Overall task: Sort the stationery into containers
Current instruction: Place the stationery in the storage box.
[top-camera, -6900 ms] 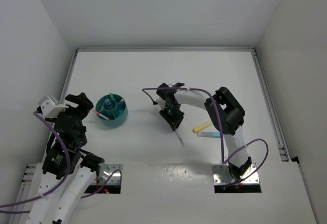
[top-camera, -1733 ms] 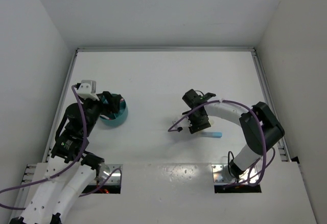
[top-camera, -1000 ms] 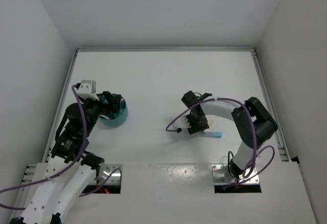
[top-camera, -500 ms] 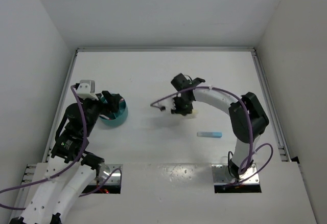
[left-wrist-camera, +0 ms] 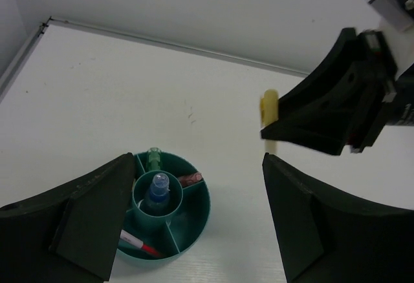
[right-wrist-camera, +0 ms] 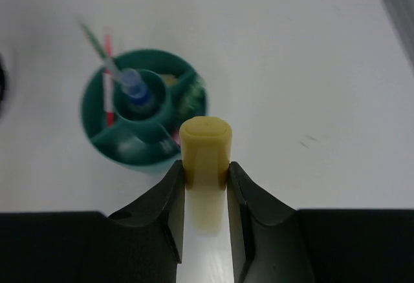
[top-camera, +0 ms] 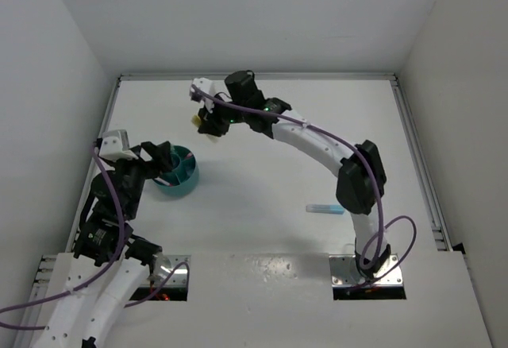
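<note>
My right claw [right-wrist-camera: 205,167] grips a yellow marker [right-wrist-camera: 205,142], its lower end showing. My left claw [left-wrist-camera: 197,167] gapes open beside the teal cup [left-wrist-camera: 193,236].

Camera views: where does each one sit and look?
Top external: overhead, looking down on the white table; left arm and right arm show.
Left wrist: faces the round teal plastic organiser between its open fingers.
Right wrist: looks past its fingers, shut on a stubby yellow marker, toward the organiser.
Shared: all three show organiser and marker.
</note>
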